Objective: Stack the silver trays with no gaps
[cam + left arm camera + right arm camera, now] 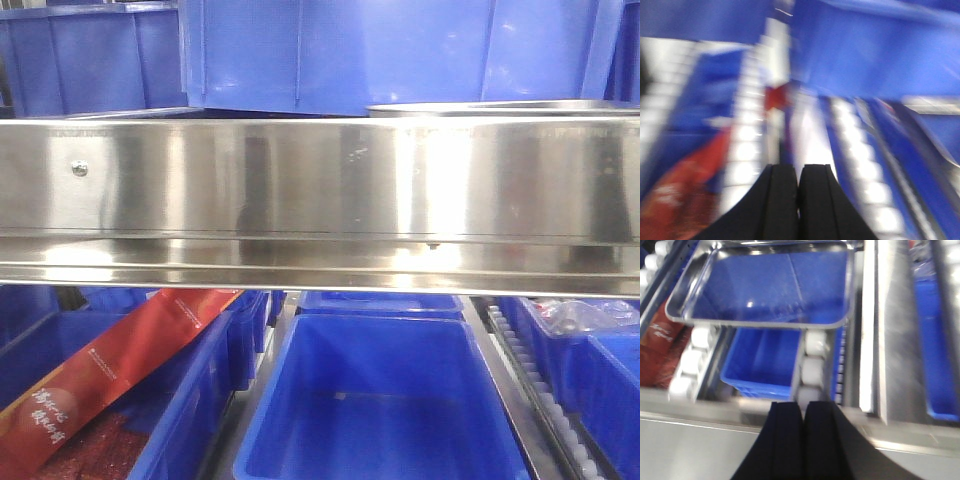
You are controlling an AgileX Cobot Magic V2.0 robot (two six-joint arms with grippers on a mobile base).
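In the right wrist view a silver tray (760, 323) lies ahead of me on white rollers, its shiny floor reflecting blue. My right gripper (804, 407) is shut and empty, well short of the tray's near rim, above a grey steel ledge. The front view shows a tray only as a thin silver strip (500, 106) edge-on at the upper right, above the broad steel band. The left wrist view is heavily blurred; my left gripper (799, 170) is shut with nothing between its black fingers, and no tray can be made out there.
A broad steel band (320, 180) with a screw head spans the front view. Blue bins (380, 400) sit below it and more above. A red packet (110, 370) leans in the lower left bin. A blue bin (762, 360) sits under the rollers (812, 370).
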